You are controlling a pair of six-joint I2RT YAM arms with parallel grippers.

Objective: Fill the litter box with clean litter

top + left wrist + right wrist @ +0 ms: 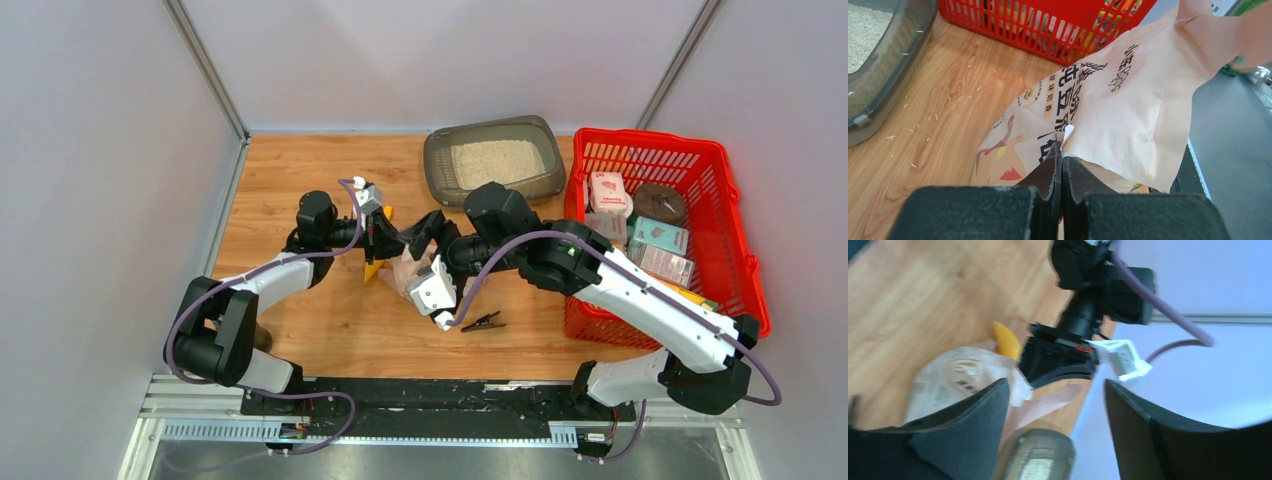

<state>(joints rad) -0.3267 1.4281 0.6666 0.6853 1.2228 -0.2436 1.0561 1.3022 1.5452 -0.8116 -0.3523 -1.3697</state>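
The litter box stands at the back of the table, with pale clean litter lying in it. It also shows at the left of the left wrist view as the litter box holding litter. A beige printed litter bag lies mid-table. My left gripper is shut on the bag's torn top edge. My right gripper stands open just right of it, facing the left gripper, its fingers empty and above the bag.
A yellow scoop lies partly under the bag. A black clip lies on the wood near the front. The red mesh basket with boxes fills the right side. Stray granules dot the wood by the tray.
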